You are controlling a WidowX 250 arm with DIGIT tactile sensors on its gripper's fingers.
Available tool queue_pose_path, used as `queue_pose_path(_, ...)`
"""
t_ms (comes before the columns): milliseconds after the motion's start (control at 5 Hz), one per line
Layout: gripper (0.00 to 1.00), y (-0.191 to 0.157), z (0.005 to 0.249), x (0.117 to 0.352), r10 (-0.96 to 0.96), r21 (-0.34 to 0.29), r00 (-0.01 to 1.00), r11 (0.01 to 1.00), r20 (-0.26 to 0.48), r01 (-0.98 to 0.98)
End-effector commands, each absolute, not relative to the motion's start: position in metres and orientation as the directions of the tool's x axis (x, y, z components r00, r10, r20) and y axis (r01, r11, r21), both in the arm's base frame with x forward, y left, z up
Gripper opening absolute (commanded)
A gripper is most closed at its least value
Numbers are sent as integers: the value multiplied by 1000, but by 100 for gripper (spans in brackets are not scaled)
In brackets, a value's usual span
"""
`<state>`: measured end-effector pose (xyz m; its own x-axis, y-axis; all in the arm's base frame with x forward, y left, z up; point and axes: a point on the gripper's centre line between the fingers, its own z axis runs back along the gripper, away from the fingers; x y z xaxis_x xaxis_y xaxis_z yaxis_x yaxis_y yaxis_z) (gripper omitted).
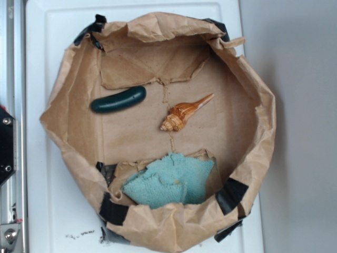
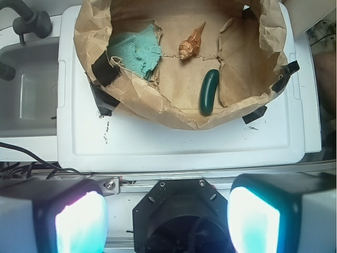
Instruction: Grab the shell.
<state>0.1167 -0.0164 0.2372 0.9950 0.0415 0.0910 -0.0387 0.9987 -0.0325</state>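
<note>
So from my end, the shell (image 1: 184, 113) is lying flat on the floor of the bag (image 1: 253, 84), which is a brown paper thing with its sides rolled down into a kind of bowl and patched with black tape (image 1: 230, 194). In the exterior view it sits about dead centre, knobbly end toward the lower left, thin point toward the upper right. Nothing is touching it.

The cucumber (image 1: 118, 100) is off to the shell's left in that view, a bit higher up, lying at a slant and clearly apart from it. The cloth (image 1: 171, 182), a teal towel bit, is bunched against the bag's lower wall, near the shell but not in contact.

The bag sits on a white tray (image 1: 47, 211), and in the wrist view I can see a sink (image 2: 29, 89) next to the tray on the left of the picture.

The gripper (image 2: 168, 219) is spread wide. I see both fingers (image 2: 79, 224) at the bottom corners of the wrist view with a big gap between them and nothing held. It's well back from the bag, outside its near rim and high up, with the shell way up at the top of that picture, between the cloth and the cucumber. The exterior view doesn't catch the gripper at all.
</note>
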Motion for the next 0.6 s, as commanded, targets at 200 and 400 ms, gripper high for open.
queue_pose_path(200,100,-21,228,144,108,-49,986,994,124,-102)
queue_pose_path(400,100,-18,220,167,159,-54,977,987,146,-153)
